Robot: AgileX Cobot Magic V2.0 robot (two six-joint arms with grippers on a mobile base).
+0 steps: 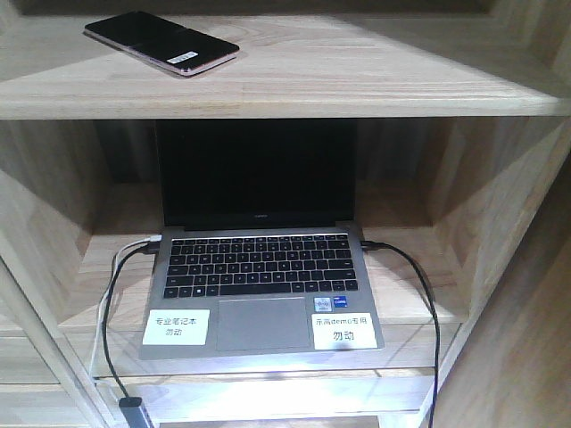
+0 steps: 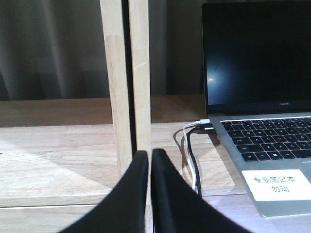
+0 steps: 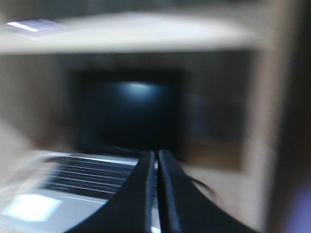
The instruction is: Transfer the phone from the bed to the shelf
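Note:
The phone [image 1: 161, 42], a glossy black slab with a pinkish edge and a small white sticker, lies flat on the upper board of the pale wooden shelf [image 1: 357, 80], toward its left. No gripper touches it. My left gripper [image 2: 149, 156] is shut with nothing in it, in front of an upright divider [image 2: 125, 77] of the shelf. In the blurred right wrist view my right gripper [image 3: 156, 156] is shut and empty, facing the lower compartment. The bed is out of view.
An open grey laptop [image 1: 263, 267] with white labels fills the lower compartment; its dark screen [image 2: 257, 53] shows in the left wrist view too. Cables [image 1: 111, 312] hang from both its sides, with a white and black pair [image 2: 190, 150] just right of my left gripper.

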